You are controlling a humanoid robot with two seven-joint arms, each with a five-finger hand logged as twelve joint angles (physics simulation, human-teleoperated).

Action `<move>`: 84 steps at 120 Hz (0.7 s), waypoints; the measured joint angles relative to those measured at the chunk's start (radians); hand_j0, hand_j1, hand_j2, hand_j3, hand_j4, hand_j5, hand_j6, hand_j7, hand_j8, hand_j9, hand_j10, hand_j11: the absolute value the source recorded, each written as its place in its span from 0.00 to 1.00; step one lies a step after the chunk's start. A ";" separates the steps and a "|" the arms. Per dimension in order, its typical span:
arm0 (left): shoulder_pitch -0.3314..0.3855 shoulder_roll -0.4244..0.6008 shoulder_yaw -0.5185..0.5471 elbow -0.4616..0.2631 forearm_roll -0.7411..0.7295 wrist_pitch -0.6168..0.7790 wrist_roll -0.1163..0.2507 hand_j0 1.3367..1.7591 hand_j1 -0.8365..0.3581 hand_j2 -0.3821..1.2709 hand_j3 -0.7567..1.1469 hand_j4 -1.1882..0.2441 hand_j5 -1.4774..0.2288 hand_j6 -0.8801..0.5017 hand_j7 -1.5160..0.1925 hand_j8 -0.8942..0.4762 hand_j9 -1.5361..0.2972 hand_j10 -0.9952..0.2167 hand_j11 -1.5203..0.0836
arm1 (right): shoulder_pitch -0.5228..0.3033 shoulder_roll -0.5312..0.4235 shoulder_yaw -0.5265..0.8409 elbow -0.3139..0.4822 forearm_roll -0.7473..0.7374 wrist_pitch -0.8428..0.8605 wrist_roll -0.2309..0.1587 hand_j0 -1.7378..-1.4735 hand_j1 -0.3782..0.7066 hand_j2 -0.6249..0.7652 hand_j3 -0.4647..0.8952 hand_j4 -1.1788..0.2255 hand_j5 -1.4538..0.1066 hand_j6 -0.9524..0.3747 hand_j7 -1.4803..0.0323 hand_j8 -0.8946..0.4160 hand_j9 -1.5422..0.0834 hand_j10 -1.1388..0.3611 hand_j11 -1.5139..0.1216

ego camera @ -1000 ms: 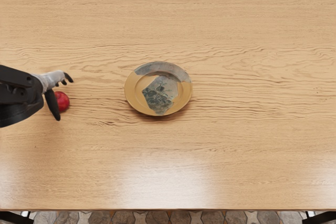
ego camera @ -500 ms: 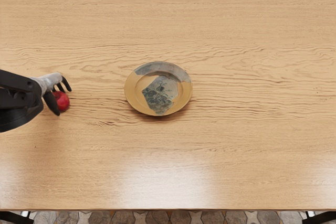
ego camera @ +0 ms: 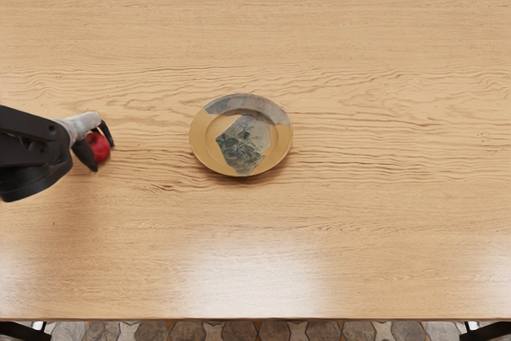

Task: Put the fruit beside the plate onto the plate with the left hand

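The fruit (ego camera: 99, 147) sits inside the curl of the left hand (ego camera: 89, 138), at about 4 o'clock from the pale grey back of the hand. A dark thumb (ego camera: 85, 156) wraps under it at 7 o'clock, and dark fingers (ego camera: 106, 134) hook round its upper edge at 1 o'clock. The hand is closed narrowly around the fruit, with digits pressing on opposite sides. The forearm is a black block that comes in from the left edge of the view.

The fruit is small, round and glossy red, with a faint highlight on top. Only its right half shows; the rest is covered by the hand. Whether it rests on the table (ego camera: 359, 221) or is lifted clear cannot be told.

It lies well apart from the plate (ego camera: 206, 140), at 9 o'clock from it, near the table's left side. The plate is round and gold-rimmed, with a grey-green patterned centre.
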 joint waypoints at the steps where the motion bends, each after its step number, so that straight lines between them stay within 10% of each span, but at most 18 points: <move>1: 0.000 0.000 -0.001 0.000 0.000 0.000 0.000 0.76 0.43 0.34 0.40 0.43 0.42 0.35 0.41 0.32 0.43 0.34 0.46 | 0.000 0.000 0.000 0.000 0.000 0.000 0.000 0.30 0.03 0.45 0.34 0.84 0.93 0.72 0.98 0.68 0.95 0.76 0.93; 84: -0.161 -0.197 -0.079 0.004 -0.090 -0.010 -0.001 0.76 0.45 0.33 0.40 0.44 0.41 0.32 0.44 0.30 0.42 0.35 0.47 | 0.000 0.000 0.000 0.000 0.000 0.000 0.000 0.30 0.03 0.45 0.34 0.84 0.93 0.72 0.98 0.68 0.95 0.76 0.93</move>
